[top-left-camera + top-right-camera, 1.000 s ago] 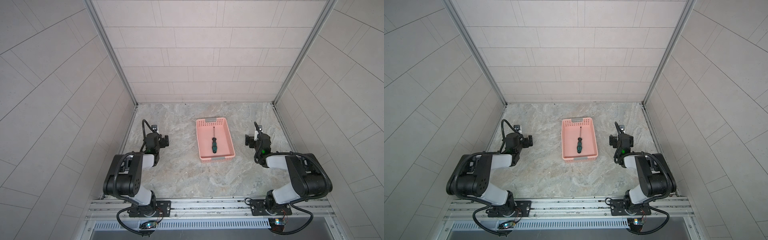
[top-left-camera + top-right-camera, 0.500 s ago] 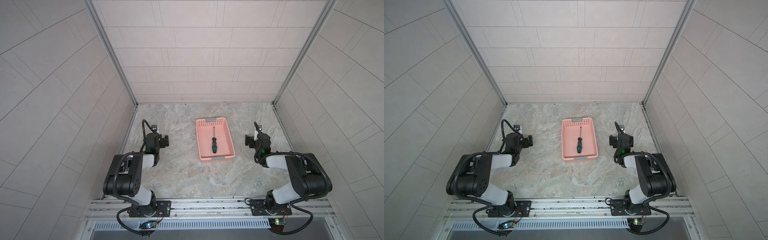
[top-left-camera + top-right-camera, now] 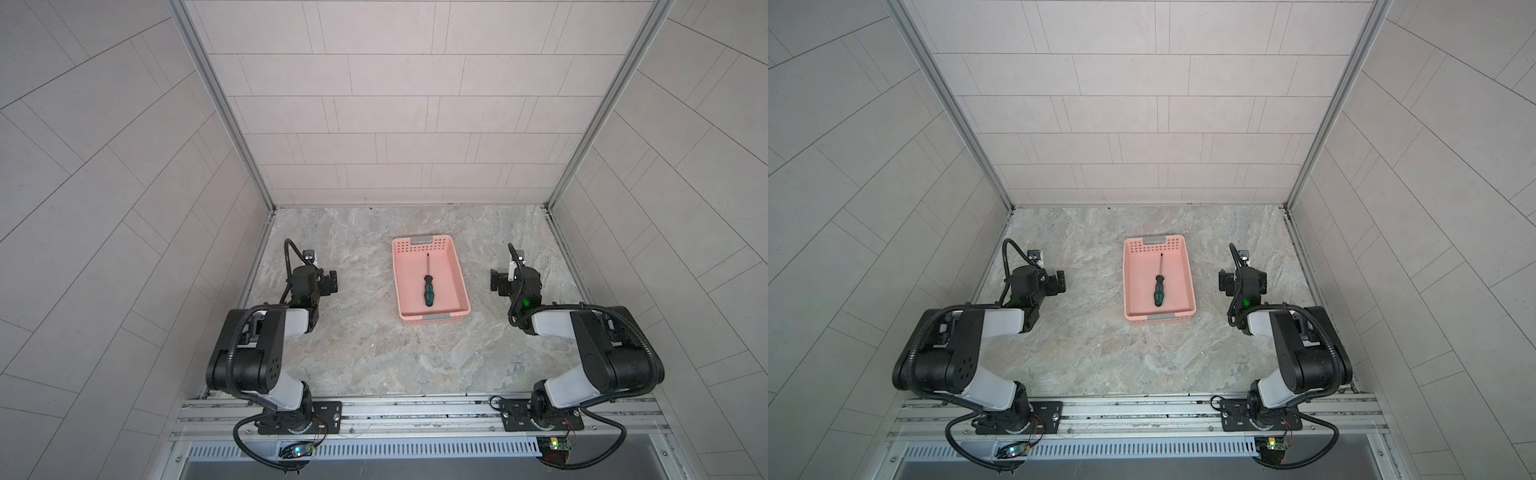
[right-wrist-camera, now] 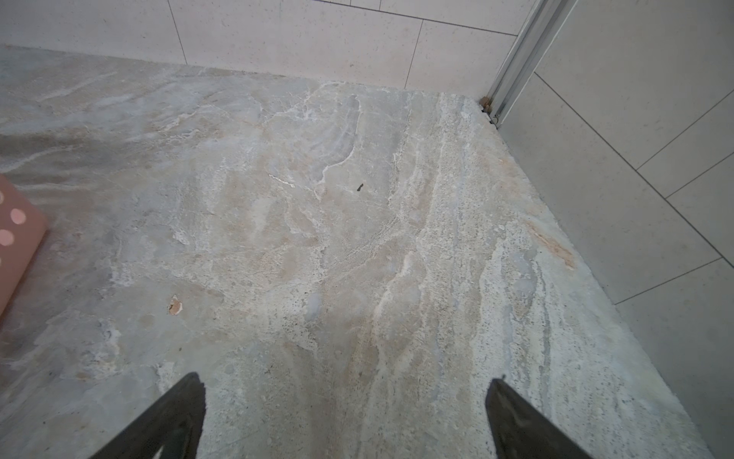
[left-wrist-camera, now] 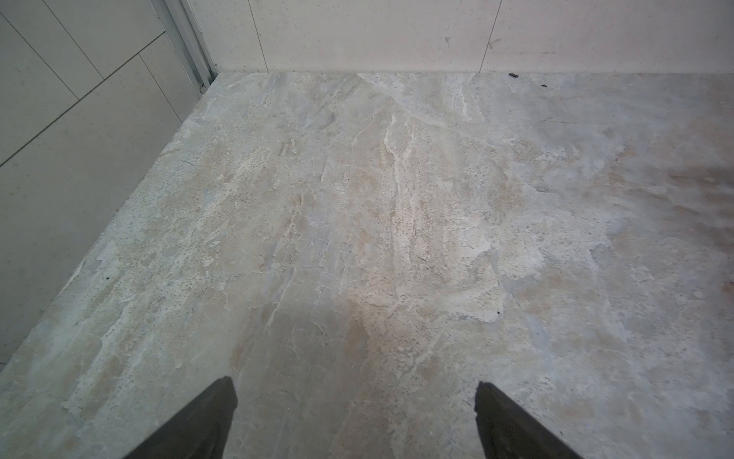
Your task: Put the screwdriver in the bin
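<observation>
Screwdriver [image 3: 428,282]: lies flat on the floor of the bin [image 3: 453,272], handle toward the robot, shaft pointing at the far end; it touches no wall, as both top views show.
Bin: sits mid-counter [image 3: 365,357] between the two arms, well apart from each.
Left hand [image 5: 355,425]: spread wide, empty, only bare counter between its tips.
Right hand [image 4: 345,417]: spread wide, empty; a corner of the bin shows at the edge of its wrist view.
Stage: the task looks done, with both arms parked at the sides.
Doing it well: leave both arms away from the bin; any sweep toward the centre should pass clear of the rim, so the bin is not nudged.
</observation>
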You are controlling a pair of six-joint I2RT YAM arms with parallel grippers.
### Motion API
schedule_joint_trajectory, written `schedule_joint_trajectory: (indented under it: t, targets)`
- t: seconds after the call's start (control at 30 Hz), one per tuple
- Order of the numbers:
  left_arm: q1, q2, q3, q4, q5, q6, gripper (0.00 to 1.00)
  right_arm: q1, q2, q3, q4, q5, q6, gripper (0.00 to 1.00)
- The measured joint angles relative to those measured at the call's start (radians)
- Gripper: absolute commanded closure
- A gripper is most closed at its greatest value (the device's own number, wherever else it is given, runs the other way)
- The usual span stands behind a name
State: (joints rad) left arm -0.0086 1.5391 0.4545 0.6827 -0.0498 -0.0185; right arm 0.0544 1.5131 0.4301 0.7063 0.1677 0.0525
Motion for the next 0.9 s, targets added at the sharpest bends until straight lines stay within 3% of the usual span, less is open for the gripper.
schedule_joint_trajectory:
  t: [0.47, 0.7, 0.9]
  targets:
    - [0.000, 0.000, 0.000, 0.000, 0.000, 0.000, 0.00, 0.002, 0.000, -0.003, 0.008, 0.005, 0.000, 0.00]
    - [0.000, 0.000, 0.000, 0.000, 0.000, 0.000, 0.00, 0.004, -0.048, -0.123, 0.113, 0.005, -0.003, 0.00]
    - [0.000, 0.000, 0.000, 0.000, 0.000, 0.000, 0.00, 0.005, -0.021, -0.031, 0.078, 0.019, -0.003, 0.00]
